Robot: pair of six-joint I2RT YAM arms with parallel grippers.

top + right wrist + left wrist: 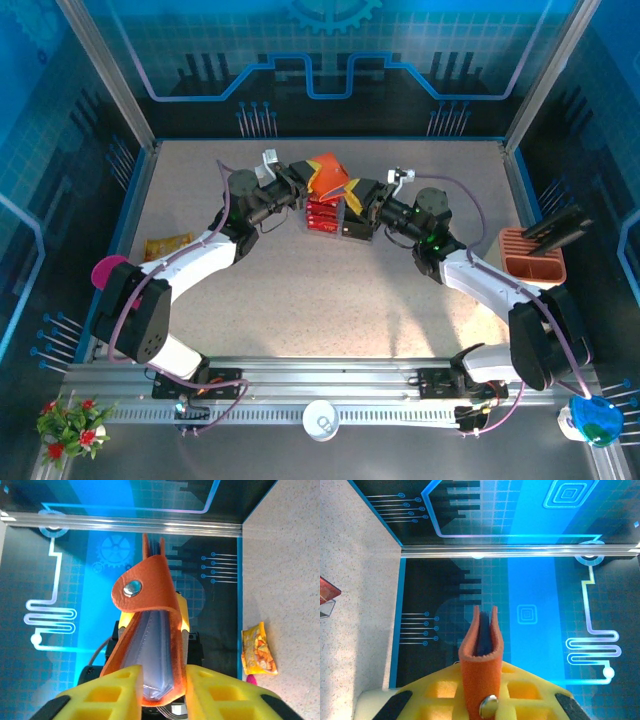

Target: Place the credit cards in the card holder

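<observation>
card holder (330, 178): orange, held up in the air over the far middle of the table (330, 310), between the two arms.
card holder, left wrist view: seen from its thin edge (480, 660), with a dark gap between its two sides and a shiny snap near the bottom.
card holder, right wrist view: opened a little (150, 635), the grey inside shows, and a round flap with a snap folds over the top.
left gripper (480, 700): pressed together on the card holder, one yellow finger on each side.
right gripper (160, 685): its yellow fingers sit on both sides of the open end and touch it. I cannot tell if they squeeze it tight.
credit cards (322, 214): red ones, standing in a clear tray (350, 231) on the table, right under the card holder.
snack packet (167, 246): yellow, flat on the table, far off to the left.
peach stand (530, 262): by the right wall, with a dark flat thing sticking out of the top.
</observation>
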